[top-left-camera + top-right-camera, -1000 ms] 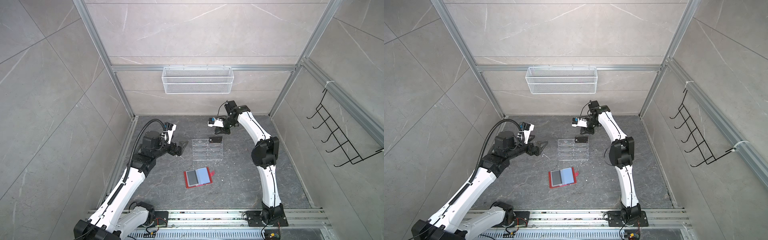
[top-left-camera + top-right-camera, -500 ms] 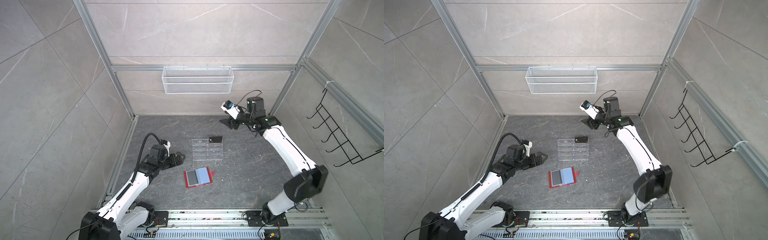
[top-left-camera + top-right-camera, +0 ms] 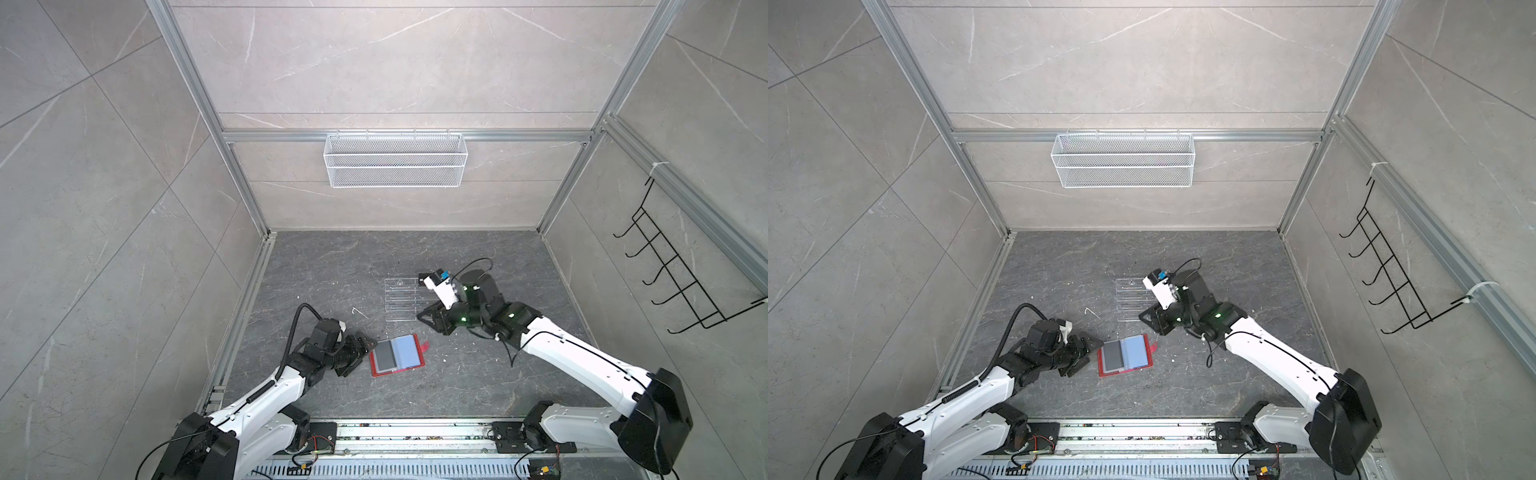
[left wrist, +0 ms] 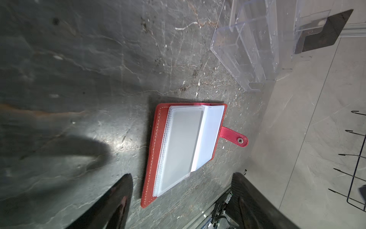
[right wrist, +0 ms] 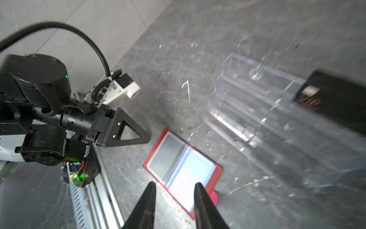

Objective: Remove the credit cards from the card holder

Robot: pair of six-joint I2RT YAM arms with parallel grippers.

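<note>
The left jaws are spread wide and hold nothing. They sit low over the bench, just beside the left edge of the card holder. In the left wrist view only two shiny black tips show, and the rest is cut off. The right jaws are a little apart with nothing between them. In both top views they hang near the strap side of the card holder, not touching it. The right wrist view is blurry, so small things are hard to make out there. The card holder lies open and flat near the middle of the bench. It is red and looks like leather, with pale stitching, and its clear plastic sleeves are stacked like pages. Its red strap has a round metal snap. A grey credit card shows through the sleeve on the left page, but glare in the left wrist view turns it almost white. Behind the card holder stands a clear plastic rack shaped like steps. A black credit card sits at its back right corner. In a top view the right arm's camera hides most of it. No writing on either card can be read. The bench is dark grey with pale veins, like stone.
</note>
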